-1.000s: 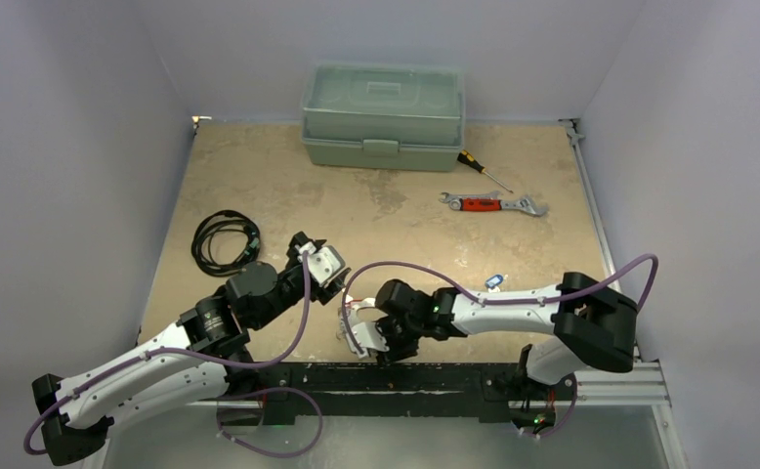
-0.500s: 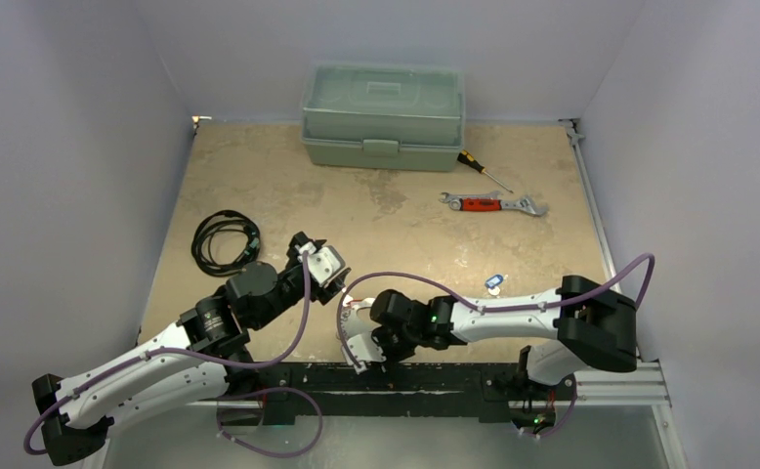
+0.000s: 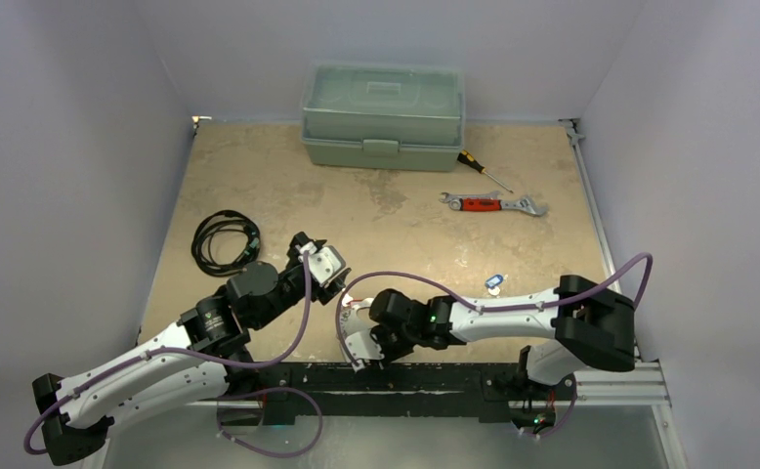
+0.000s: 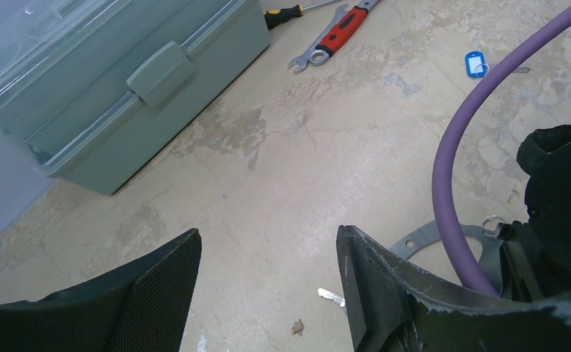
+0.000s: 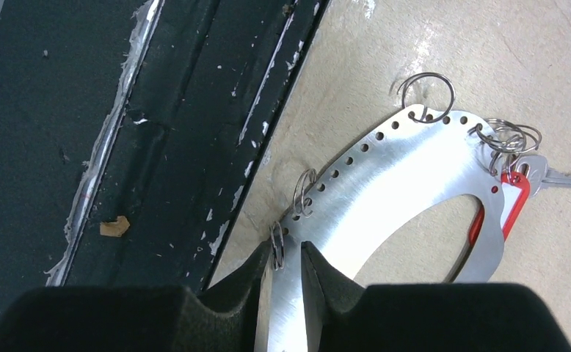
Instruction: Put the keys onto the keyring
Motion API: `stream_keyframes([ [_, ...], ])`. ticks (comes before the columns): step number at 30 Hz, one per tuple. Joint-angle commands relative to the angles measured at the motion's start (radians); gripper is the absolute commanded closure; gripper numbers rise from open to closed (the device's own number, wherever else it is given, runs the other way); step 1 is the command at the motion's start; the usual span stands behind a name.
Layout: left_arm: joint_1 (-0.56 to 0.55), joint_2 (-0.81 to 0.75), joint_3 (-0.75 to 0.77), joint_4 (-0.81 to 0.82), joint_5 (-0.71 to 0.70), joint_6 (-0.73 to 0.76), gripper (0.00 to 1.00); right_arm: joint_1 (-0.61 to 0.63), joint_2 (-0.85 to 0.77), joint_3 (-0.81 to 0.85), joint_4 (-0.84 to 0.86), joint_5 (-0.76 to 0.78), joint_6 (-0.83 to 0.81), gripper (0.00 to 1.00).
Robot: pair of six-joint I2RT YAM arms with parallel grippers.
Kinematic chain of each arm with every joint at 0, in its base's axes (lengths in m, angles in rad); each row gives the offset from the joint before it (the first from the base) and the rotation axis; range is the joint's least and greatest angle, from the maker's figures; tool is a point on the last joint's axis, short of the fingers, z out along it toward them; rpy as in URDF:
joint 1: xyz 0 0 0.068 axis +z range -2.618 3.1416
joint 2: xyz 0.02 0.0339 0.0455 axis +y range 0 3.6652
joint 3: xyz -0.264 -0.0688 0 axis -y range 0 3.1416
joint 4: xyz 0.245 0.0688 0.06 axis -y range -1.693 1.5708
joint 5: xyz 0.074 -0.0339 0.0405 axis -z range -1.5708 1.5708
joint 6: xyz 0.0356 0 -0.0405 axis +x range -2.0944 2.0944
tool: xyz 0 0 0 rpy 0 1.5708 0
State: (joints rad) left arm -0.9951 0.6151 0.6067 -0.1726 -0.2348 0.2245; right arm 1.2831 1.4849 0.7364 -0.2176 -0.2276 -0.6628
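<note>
Right gripper [image 5: 288, 258] is closing on the keyring [image 5: 407, 169], a perforated steel plate, at its rim, right beside the black rail [image 5: 158, 132] at the table's near edge. Left gripper [image 4: 268, 271] is hanging with fingers apart, empty. Red-tagged key [image 5: 516, 196] is sitting on the plate's split ring [image 5: 508, 138]. Blue-tagged key [image 3: 493, 282] is lying well apart. Risk: the grip may end up shallow, so the plate could pivot or slip on lift, and its rings could snag the rail. No legible writing is showing.

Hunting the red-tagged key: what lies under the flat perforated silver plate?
A red plastic tag shows beneath the plate, partly covered by its band; anything else there is hidden.
</note>
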Motion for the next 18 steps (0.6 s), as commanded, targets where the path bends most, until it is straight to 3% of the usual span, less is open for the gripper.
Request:
stream_keyframes([
  [1,0.006,-0.005,-0.011,0.041,0.009,0.004,0.33,0.011,0.019,0.018,0.024,-0.018,0.007,0.76],
  [5,0.005,-0.006,-0.011,0.040,0.009,0.004,0.33,0.012,0.033,0.020,0.021,-0.014,0.012,0.76],
  [9,0.006,-0.005,-0.011,0.041,0.009,0.004,0.33,0.012,0.042,0.028,0.012,-0.012,0.006,1.00],
  [18,0.005,-0.016,-0.010,0.040,0.013,0.006,0.33,0.012,-0.026,0.032,0.040,0.005,0.019,1.00],
])
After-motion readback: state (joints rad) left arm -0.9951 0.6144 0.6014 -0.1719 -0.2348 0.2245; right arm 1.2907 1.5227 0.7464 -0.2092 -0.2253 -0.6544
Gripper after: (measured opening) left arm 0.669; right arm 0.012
